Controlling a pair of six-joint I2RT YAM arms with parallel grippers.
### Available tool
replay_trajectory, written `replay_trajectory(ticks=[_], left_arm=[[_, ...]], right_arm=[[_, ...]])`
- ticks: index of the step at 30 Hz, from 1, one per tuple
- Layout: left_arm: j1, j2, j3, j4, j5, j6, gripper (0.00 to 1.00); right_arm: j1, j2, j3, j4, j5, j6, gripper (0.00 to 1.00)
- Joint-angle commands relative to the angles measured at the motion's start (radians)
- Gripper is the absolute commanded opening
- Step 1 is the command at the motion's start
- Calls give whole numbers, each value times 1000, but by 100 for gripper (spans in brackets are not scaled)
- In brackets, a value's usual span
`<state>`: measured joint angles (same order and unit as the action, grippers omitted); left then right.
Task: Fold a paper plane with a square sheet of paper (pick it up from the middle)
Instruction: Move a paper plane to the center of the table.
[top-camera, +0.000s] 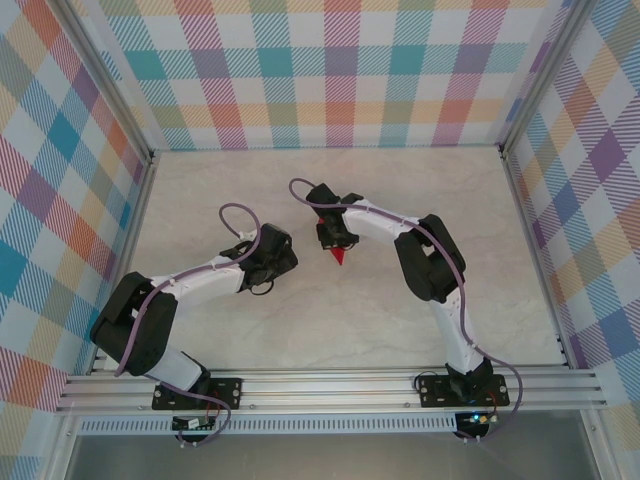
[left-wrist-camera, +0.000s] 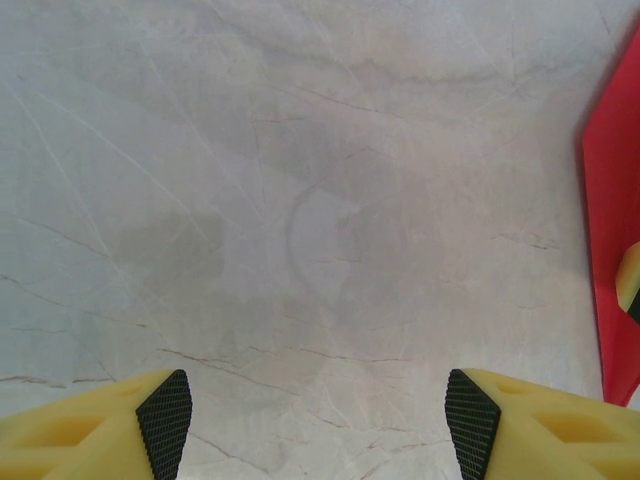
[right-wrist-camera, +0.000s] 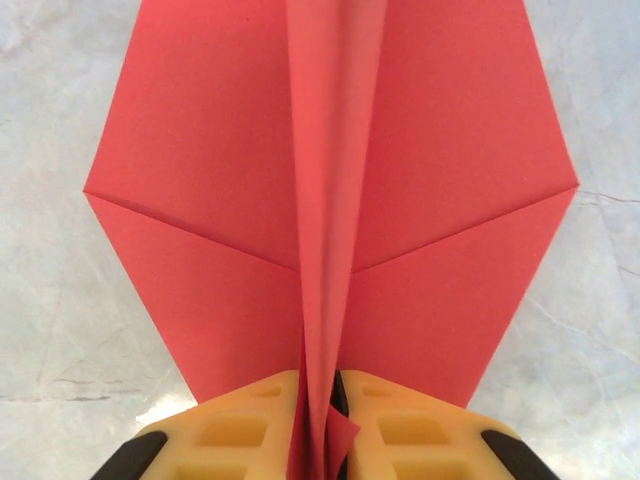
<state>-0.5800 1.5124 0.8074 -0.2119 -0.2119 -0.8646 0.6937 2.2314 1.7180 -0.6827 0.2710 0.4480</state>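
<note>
Sitting between right jaws: paper plane (right-wrist-camera: 330, 200)

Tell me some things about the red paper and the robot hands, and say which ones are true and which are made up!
1. The right gripper pinches the paper plane by its middle fold. True.
2. The left gripper holds the plane too. False: it is open over the bare table, with nothing between its fingers.
3. The paper plane is blue. False: it is bright red.
4. The plane's creased wings spread out on both sides of the middle fold. True.
</note>
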Motion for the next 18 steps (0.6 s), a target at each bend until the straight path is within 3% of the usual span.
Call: replay_trajectory(ticks=[1, 5, 10, 18], left_arm=[[5, -25, -4, -24, -27, -1, 71], [5, -36, 4, -45, -38, 4, 71], [6, -67, 37, -130, -88, 31, 71], [29, -181, 105, -275, -231, 129, 78]], right_arm=[[-1, 41, 27, -46, -30, 0, 17], [-2, -14, 57, -72, -18, -5, 20], [-2, -140, 80, -94, -17, -6, 34], [-29, -412, -47, -47, 27, 0, 75]])
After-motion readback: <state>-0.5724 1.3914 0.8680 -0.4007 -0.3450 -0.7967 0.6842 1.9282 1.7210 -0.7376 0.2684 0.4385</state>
